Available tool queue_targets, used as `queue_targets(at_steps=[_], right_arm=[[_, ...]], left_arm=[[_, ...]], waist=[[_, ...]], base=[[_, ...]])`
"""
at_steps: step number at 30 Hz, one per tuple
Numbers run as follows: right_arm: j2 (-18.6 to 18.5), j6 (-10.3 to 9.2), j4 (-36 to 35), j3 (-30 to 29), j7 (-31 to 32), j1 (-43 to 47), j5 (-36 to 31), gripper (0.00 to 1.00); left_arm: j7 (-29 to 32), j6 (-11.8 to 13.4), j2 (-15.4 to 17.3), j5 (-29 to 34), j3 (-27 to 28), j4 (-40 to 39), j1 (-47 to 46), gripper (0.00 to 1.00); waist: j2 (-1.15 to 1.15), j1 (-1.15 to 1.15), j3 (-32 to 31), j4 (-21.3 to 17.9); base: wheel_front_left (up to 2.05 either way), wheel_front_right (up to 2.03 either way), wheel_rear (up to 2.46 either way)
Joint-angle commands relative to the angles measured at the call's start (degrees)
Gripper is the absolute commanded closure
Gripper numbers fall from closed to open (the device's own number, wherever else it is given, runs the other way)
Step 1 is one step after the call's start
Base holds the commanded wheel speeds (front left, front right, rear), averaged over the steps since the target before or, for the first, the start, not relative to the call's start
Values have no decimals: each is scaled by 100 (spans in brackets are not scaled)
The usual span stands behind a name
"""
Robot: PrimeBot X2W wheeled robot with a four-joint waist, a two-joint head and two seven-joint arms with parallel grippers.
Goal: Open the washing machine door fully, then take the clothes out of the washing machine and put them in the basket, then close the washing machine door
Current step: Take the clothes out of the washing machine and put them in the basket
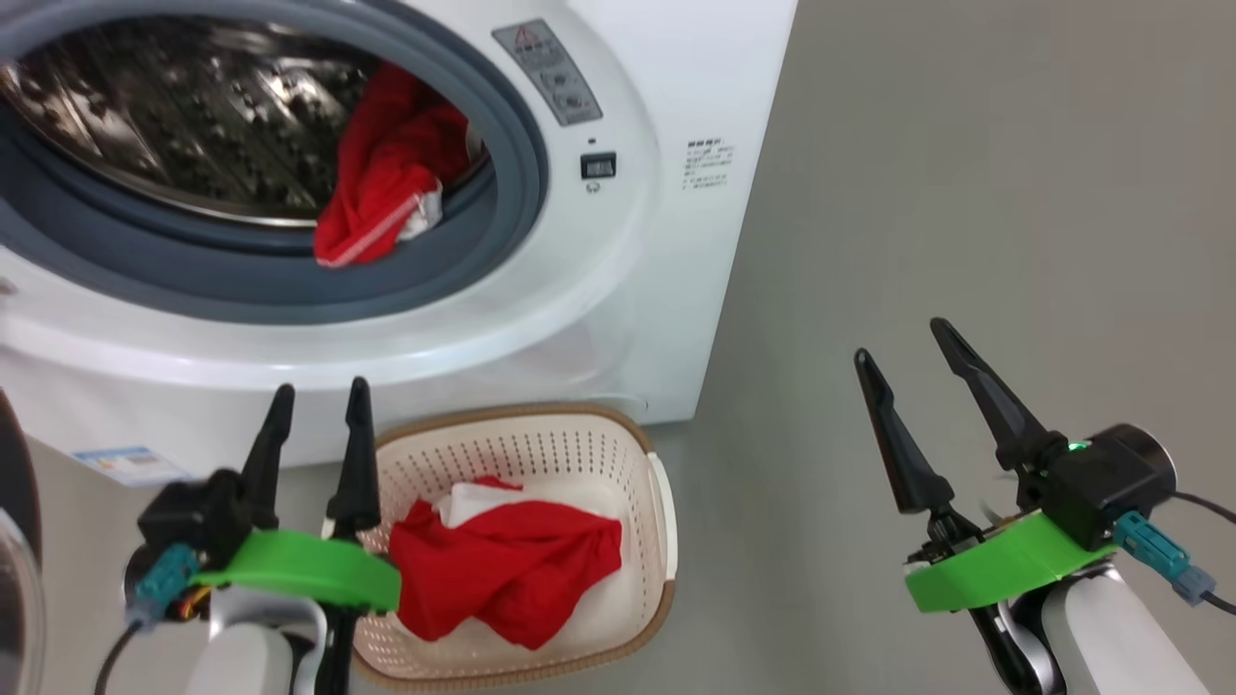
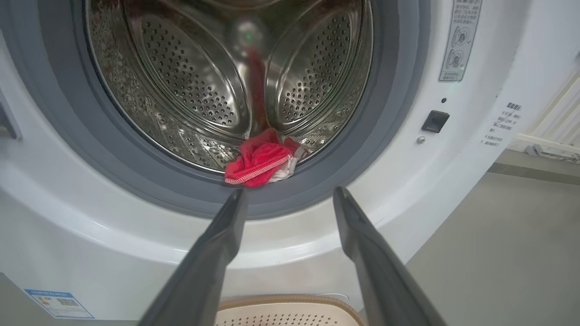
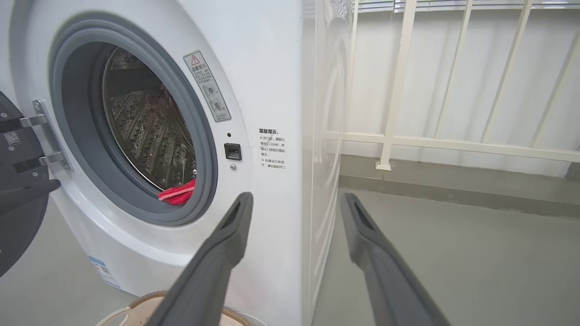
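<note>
Red-and-white clothes (image 1: 381,183) slump over the grey rubber ring (image 1: 512,193) of the washing machine (image 1: 657,290); more lie in the basket (image 1: 521,449). Light, limp, likely to snag; best pinched at the bunched striped hem. Both the left gripper (image 1: 321,386) and right gripper (image 1: 898,340) stand spread, empty.

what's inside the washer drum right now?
One red garment with white striped trim, bunched at the drum's front edge, spilling onto the grey rubber ring. Anything beneath it is covered.

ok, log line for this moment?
door open | one garment at washer mouth | clothes in basket | left gripper open, empty | right gripper open, empty | phase: unloading
</note>
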Motion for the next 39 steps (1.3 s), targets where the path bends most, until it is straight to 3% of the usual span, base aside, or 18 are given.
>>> queue_targets(at_steps=[1,18,39], right_arm=[[-30,35,-115,62,-36,53,-4,0],[-73,35,-167,-49,-36,519,-56,0],[-53,35,-309,-139,-36,1003,-98,0]], left_arm=[[-68,-7,156,86,194,-240,113,0],[-69,137,265,681,323,-1568,1356,0],[-69,86,287,653,379,-1782,1973,0]], waist=[[0,0,-208,-7],[0,0,-909,-117],[0,0,-1299,-177]], base=[[0,0,0],[0,0,0],[0,0,0]])
